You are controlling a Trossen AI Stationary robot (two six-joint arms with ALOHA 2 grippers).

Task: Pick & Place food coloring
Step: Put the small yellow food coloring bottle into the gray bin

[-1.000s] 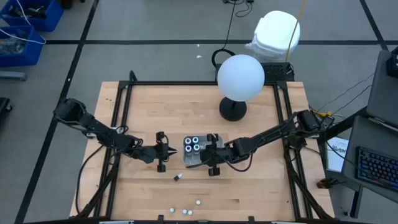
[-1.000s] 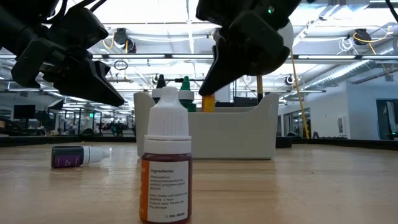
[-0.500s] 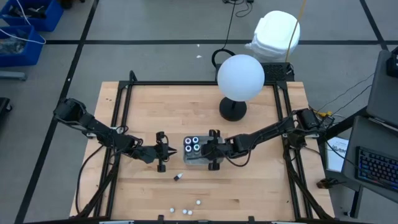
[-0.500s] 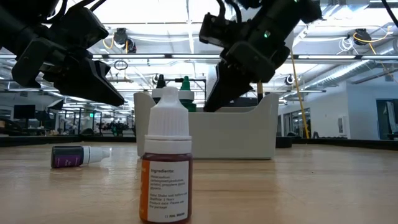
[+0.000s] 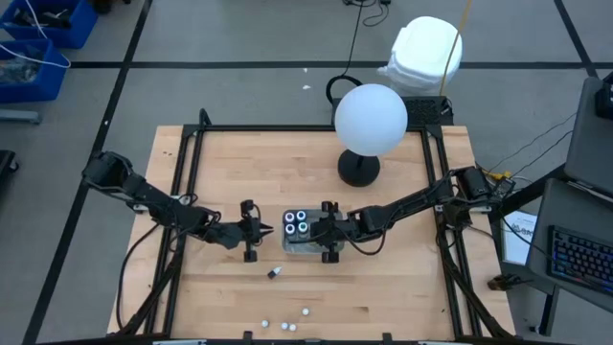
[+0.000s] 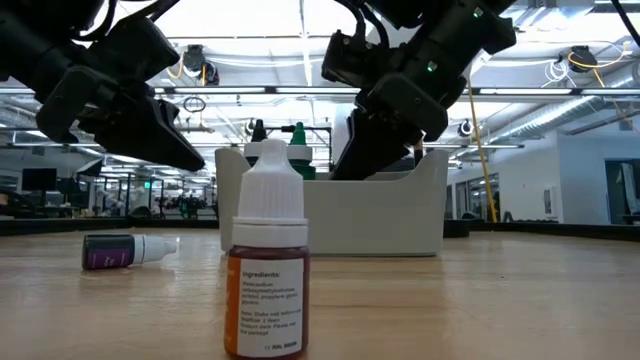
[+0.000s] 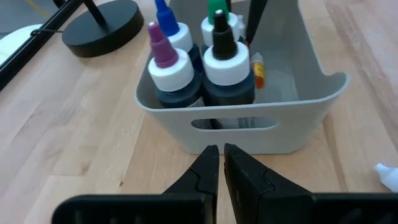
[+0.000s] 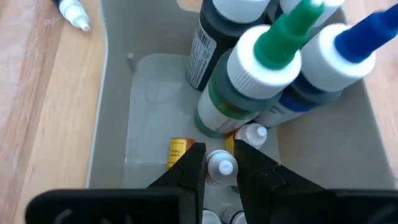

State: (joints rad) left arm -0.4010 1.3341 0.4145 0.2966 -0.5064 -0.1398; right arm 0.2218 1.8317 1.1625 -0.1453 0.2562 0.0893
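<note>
The right gripper (image 8: 214, 163) is reaching into the grey bin (image 5: 305, 245) at centre frame, fingers pinching a small white-capped bottle (image 8: 222, 167) beside the big dark bottles (image 8: 249, 87); it should be releasing low, clear of them. The left gripper (image 7: 217, 163) is waiting just left, pincer narrowed on nothing

My wooden desk (image 5: 402, 287) carries a grey bin (image 5: 305, 246), a black lamp base (image 5: 358, 169), one small bottle lying flat (image 5: 274, 273), and what look like several more (image 5: 284, 325) by the near edge.
</note>
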